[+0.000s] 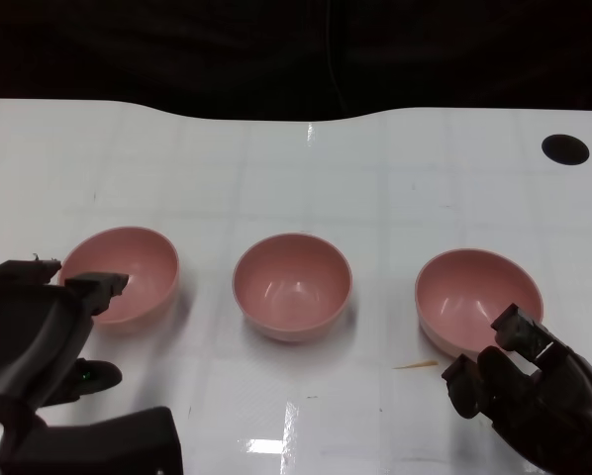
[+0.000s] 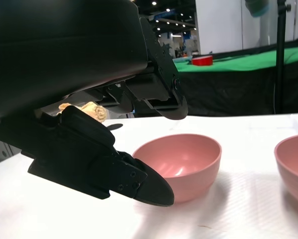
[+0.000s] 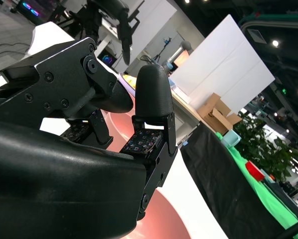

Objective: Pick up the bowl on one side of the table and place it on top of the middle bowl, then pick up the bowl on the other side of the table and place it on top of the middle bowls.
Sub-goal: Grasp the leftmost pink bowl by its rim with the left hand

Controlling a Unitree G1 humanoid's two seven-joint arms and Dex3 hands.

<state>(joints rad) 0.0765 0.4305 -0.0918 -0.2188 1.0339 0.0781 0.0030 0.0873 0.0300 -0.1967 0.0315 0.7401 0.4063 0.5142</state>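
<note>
Three pink bowls stand in a row on the white table (image 1: 296, 178): the left bowl (image 1: 118, 272), the middle bowl (image 1: 292, 285) and the right bowl (image 1: 477, 295). All are upright and empty. My left hand (image 1: 39, 336) sits at the near left side of the left bowl, fingers apart and holding nothing. The left wrist view shows the left bowl (image 2: 181, 164) just beyond the spread fingers (image 2: 139, 181), and the middle bowl (image 2: 294, 167) at the edge. My right hand (image 1: 534, 391) is at the right bowl's near rim, fingers nearly closed; the right wrist view shows pink bowl surface (image 3: 161, 216) under the fingers (image 3: 151, 92).
A black round hole (image 1: 565, 148) is in the table at the far right, and another shows at the far left edge. A small tan sliver (image 1: 415, 365) lies near the right bowl. The table's far edge (image 1: 306, 119) curves in against a dark background.
</note>
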